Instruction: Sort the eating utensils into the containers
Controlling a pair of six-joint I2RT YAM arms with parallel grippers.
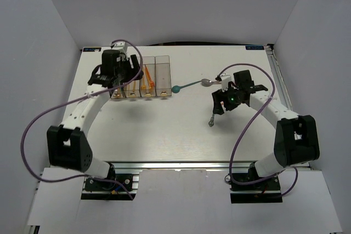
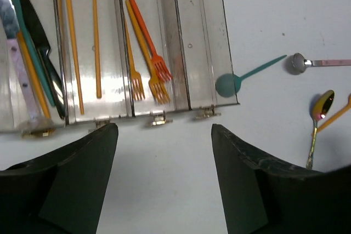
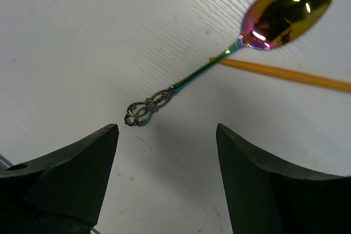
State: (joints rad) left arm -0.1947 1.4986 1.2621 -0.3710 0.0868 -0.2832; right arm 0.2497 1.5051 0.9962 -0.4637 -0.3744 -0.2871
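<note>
The four joined clear containers (image 1: pixel 163 75) stand at the back left. In the left wrist view the containers (image 2: pixel 200 42) hold, from the left, several knives (image 2: pixel 38 42), slim orange sticks (image 2: pixel 96 36), and orange and red forks (image 2: pixel 151 64); the right bin is bare. My left gripper (image 1: pixel 122 80) (image 2: pixel 164 135) is open and empty, just before their near end. A teal spoon (image 1: pixel 184 86) (image 2: pixel 241 78) lies against the right bin. An iridescent spoon (image 3: pixel 219 61) (image 1: pixel 211 120) (image 2: pixel 318 119) lies ahead of my open, empty right gripper (image 1: pixel 219 105) (image 3: pixel 167 130).
A silver spoon with a pink handle (image 1: pixel 205 82) (image 2: pixel 299 63) lies right of the teal spoon. An orange utensil handle (image 3: pixel 285 73) (image 2: pixel 337 116) runs under the iridescent spoon's neck. Purple cables loop off both arms. White walls enclose the table.
</note>
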